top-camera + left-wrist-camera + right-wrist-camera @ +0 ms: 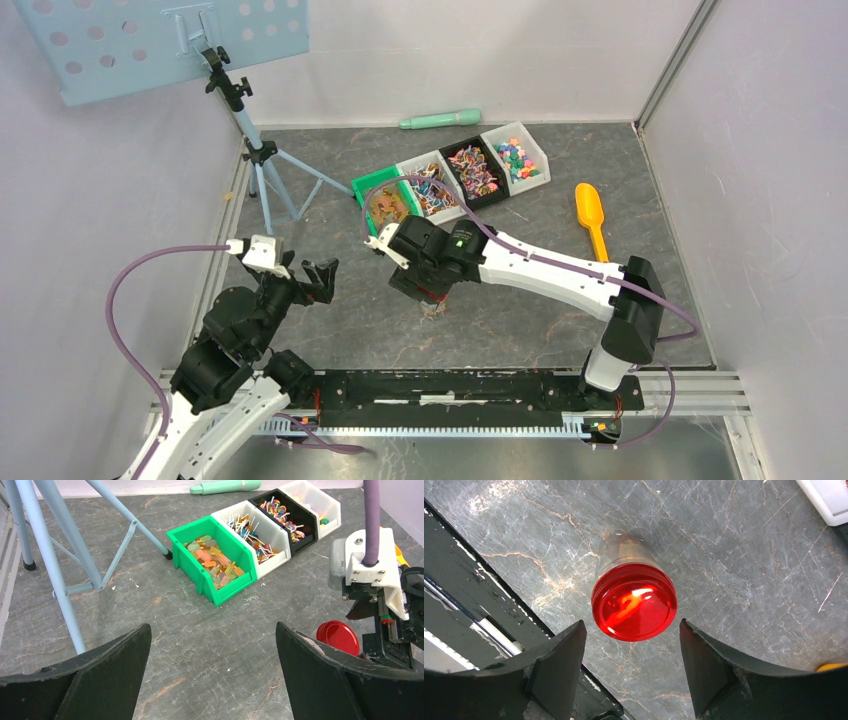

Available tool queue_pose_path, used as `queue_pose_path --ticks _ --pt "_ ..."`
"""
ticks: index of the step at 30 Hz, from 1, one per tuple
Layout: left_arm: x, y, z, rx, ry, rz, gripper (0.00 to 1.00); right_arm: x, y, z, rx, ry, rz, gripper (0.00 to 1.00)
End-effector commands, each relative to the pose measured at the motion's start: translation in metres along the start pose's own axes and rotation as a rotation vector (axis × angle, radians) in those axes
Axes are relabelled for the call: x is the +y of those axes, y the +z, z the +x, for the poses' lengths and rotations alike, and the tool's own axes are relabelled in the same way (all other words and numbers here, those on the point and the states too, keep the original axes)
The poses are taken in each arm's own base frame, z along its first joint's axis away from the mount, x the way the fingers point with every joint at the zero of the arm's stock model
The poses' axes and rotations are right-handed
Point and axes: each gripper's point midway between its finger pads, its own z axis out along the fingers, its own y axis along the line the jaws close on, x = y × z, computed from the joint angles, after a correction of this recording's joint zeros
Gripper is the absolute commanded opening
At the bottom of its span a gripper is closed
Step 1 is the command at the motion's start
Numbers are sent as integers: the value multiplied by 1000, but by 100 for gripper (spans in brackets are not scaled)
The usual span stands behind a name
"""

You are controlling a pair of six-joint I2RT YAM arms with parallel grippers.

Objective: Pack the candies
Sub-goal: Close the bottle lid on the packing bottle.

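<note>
Candies of mixed colours fill a row of four bins at the back: a green bin (383, 203), a white bin (430, 185), a black bin (474, 170) and a white bin (518, 155). The green bin's candies (216, 561) show in the left wrist view. A small clear jar with a red lid (634, 602) stands upright on the table. My right gripper (631, 647) is open and hovers over the jar, one finger on each side, apart from it. In the top view the right gripper (425, 290) hides most of the jar. My left gripper (214, 647) is open and empty, left of the jar lid (339, 636).
A yellow scoop (592, 215) lies right of the bins. A mint-green cylinder (440, 120) lies against the back wall. A blue-grey tripod (262, 160) stands at the back left. The black rail (450, 390) runs along the near table edge.
</note>
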Motion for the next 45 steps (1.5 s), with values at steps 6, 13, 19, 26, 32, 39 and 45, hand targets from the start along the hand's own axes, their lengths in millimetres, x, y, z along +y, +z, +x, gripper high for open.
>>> queue_pose_path --ticks 6,13,19,26,32,39,45 --pt "-10 9 -2 -6 -41 31 100 -21 -36 -37 -184 56 80 82" --pt "-71 14 17 129 -147 309 94 -52 -55 -31 -376 186 167 98" --pt "-112 27 37 289 -280 445 84 -77 -69 -7 -583 357 208 98" --pt "-145 45 66 441 -370 546 68 -67 -62 9 -749 391 52 75" --pt "-155 58 85 462 -396 586 60 -49 -41 7 -767 385 -121 50" --pt "-161 71 106 534 -408 578 53 -38 -28 -3 -775 387 -229 41" --pt "-162 78 121 575 -402 571 53 -42 -14 0 -730 389 -220 41"
